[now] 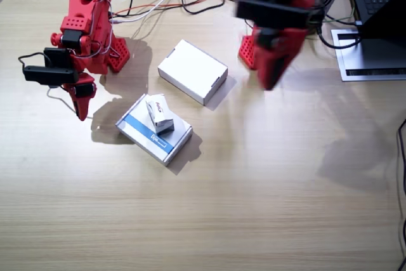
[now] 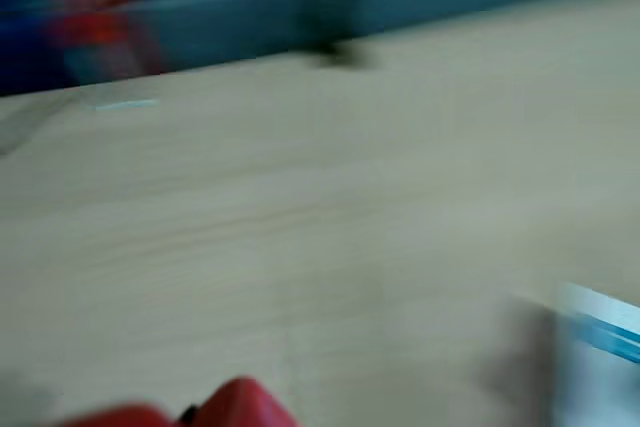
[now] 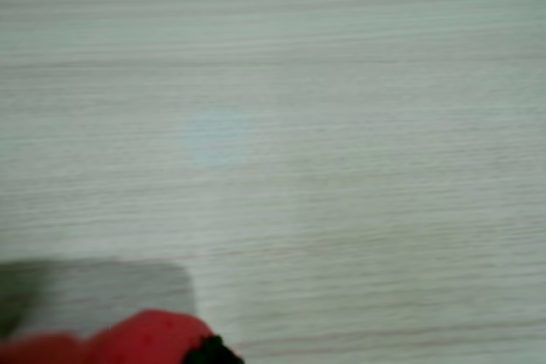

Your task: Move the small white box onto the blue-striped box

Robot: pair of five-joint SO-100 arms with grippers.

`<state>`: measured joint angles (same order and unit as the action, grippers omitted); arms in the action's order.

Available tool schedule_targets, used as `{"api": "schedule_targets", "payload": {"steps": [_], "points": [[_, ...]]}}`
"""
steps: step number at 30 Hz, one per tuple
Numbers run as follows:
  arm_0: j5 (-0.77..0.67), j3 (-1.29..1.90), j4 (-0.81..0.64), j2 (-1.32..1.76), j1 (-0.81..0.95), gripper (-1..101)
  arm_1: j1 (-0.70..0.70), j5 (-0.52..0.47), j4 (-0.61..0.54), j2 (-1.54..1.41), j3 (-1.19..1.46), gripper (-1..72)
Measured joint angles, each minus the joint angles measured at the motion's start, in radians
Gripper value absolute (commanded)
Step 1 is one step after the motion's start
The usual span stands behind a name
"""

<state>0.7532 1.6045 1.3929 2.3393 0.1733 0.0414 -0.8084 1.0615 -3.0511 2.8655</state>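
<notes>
Right end effector (image 1: 81, 111) hangs low, its opening unreadable, holding nothing I can see; just beside it the small white box (image 1: 160, 113) already sits on the blue-striped box (image 1: 154, 132). Beyond, the plain white box (image 1: 192, 70), then the left end effector (image 1: 269, 80), blurred, opening unclear. Best finish: retreat gently, no nudging the stack.

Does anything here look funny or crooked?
Only a little. The tiny white cardboard carton with red lettering sits on the flat white box with the blue stripe, but turned at a different angle. The plain white flat box lies flat beside them. Nothing looks spilled or broken.
</notes>
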Motion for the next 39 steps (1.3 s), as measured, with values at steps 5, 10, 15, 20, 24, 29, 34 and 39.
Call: {"api": "schedule_targets", "payload": {"steps": [5, 10, 15, 20, 24, 29, 34, 39], "points": [[0.092, 0.808, -0.190, 0.614, -0.147, 0, -0.011, 0.000, 0.017, 0.000, 0.000, 0.1], [0.091, 1.187, -0.230, 0.884, -0.110, 0, -0.023, 0.000, 0.020, 0.000, 0.000, 0.1], [0.112, 1.356, -0.258, 0.900, -0.049, 0, -0.023, -0.097, 0.107, -0.015, 0.000, 0.1], [0.178, 1.430, -0.295, 0.902, -0.055, 2, -0.081, -0.353, 0.295, -0.029, 0.000, 0.2], [0.224, 1.453, -0.296, 0.905, -0.109, 0, -0.083, -0.431, 0.345, -0.032, 0.000, 0.2], [0.353, 1.453, -0.225, 0.907, -0.120, 0, -0.072, -0.494, 0.350, -0.037, 0.000, 0.2], [0.357, 1.453, -0.209, 0.905, -0.149, 0, -0.071, -0.779, 0.350, -0.037, 0.000, 0.3], [0.388, 1.453, -0.206, 0.905, -0.150, 0, -0.074, -0.706, 0.350, -0.037, 0.000, 0.3]]}}
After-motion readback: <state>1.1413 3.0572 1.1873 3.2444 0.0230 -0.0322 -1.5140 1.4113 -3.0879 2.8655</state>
